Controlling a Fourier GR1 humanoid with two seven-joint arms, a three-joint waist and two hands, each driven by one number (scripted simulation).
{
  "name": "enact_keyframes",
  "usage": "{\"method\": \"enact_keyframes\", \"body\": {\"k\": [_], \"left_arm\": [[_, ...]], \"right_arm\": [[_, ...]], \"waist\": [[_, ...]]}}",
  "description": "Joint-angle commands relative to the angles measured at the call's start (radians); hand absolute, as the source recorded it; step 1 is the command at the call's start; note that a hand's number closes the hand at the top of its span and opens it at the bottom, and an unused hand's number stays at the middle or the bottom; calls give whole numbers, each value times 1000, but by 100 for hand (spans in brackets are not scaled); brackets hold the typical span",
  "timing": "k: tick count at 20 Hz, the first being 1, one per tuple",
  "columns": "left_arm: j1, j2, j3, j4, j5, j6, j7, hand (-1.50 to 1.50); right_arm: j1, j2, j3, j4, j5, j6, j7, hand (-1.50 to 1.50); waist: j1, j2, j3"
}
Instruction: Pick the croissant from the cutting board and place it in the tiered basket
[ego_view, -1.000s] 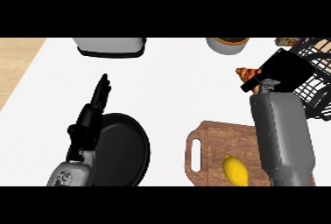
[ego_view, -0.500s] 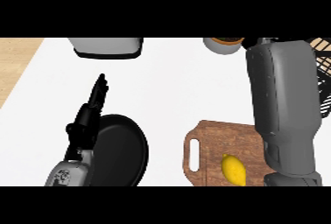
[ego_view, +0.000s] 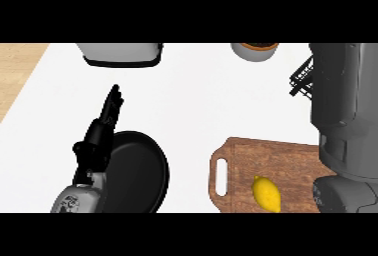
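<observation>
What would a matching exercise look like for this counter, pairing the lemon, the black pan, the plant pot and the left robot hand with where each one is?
Things:
1. lemon
2. black pan
3. plant pot
4. left robot hand

Places:
A. at the counter's far edge
B. on the cutting board
C. open, fingers up, at the pan's left rim
D. lower left, left of the cutting board

Pairs: 1-B, 2-D, 3-A, 4-C

No legible text, label, brand, number or sign appears on any item. A round emblem on the left forearm's grey wrist (ego_view: 74, 201), near left, carries marks that cannot be read.
</observation>
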Motion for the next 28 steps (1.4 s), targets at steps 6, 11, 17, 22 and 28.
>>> {"method": "enact_keyframes", "body": {"k": [6, 11, 17, 22, 28], "left_arm": [[-43, 15, 44, 42, 20, -8, -1, 0], [2, -31, -30, 14, -20, 49, -5, 0], [-45, -1, 16, 35, -8, 3, -13, 0], [-11, -25, -4, 26, -15, 18, 0, 0], [15, -2, 0, -39, -2, -5, 28, 0]], "right_arm": [[-2, -172, -60, 218, 25, -137, 23, 150], [9, -244, -64, 308, 14, -178, -30, 150], [73, -277, -74, 411, -3, -289, -37, 150], [108, -266, -196, 313, -106, -439, 16, -150], [167, -262, -229, 289, -222, -584, -106, -150]], "waist": [[-7, 4, 0], [-8, 1, 0], [-6, 3, 1], [-13, 2, 2], [-12, -3, 1]]}}
